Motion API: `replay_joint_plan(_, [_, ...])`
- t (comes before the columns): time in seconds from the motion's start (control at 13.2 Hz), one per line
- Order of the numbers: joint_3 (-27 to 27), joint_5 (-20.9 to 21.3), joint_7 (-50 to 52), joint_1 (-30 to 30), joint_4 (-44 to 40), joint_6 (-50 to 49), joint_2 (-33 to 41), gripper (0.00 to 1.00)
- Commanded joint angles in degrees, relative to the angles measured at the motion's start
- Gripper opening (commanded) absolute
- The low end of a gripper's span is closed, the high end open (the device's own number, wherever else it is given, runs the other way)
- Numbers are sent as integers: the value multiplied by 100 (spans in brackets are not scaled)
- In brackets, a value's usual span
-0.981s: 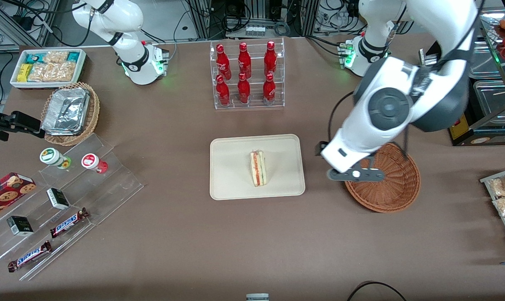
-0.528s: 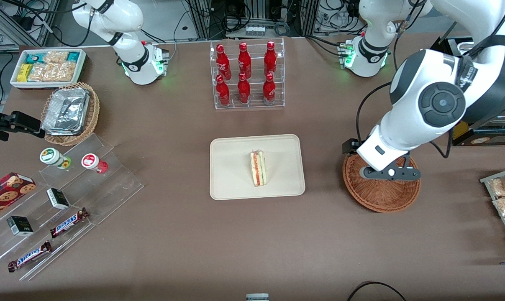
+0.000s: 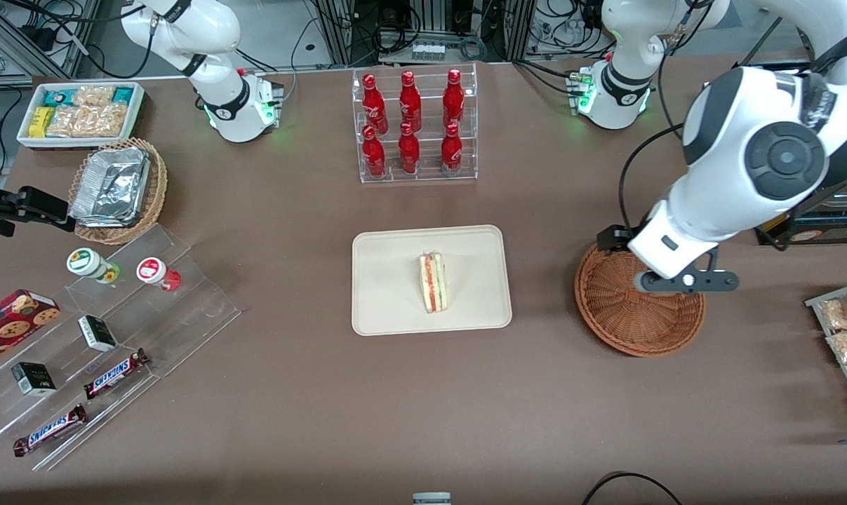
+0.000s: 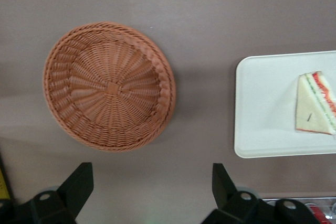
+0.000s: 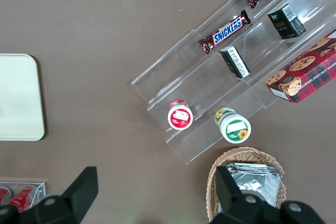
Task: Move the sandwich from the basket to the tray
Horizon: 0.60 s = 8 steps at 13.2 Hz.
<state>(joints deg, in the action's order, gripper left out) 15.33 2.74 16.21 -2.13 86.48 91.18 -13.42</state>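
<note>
- Front view: nearest the camera, toward the parked arm's end of the table, two Snickers bars (image 3: 79, 402) and small dark boxes (image 3: 33, 378) lay on a clear stepped display (image 3: 114, 330), with two round-lidded cups (image 3: 90, 264) farther up it.
- At mid-table the sandwich (image 3: 433, 283) lay flat on the tray (image 3: 388, 308), its red and green filling edge showing, and nothing touched it.
- The basket (image 3: 630, 322) sat well apart from the tray, toward the working arm's end, with nothing in it.
- The gripper (image 3: 686, 281) hung above the basket's rim on the side away from the tray.
- In the left wrist view its fingers (image 4: 77, 184) stood spread wide, holding nothing, with the basket (image 4: 109, 86) and the tray (image 4: 262, 124) seen past them and the sandwich (image 4: 314, 111) on the tray.
- Farther from the camera stood a clear rack of red bottles (image 3: 412, 126).
- Toward the parked arm's end, a tan wicker basket of foil containers (image 3: 118, 189) sat nearer than a white bin of snack packets (image 3: 83, 112).
</note>
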Motion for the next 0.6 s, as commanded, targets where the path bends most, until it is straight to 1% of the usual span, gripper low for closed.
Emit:
replay_joint_plan(0.0, [-495, -133, -337, -278, 448, -144, 541, 100])
replay_joint_plan(0.3, [-961, -151, -969, -314, 440, -943, 858, 100])
replay_joint_plan(0.53, [-1234, -151, -1173, -323, 440, -1391, 1130, 100])
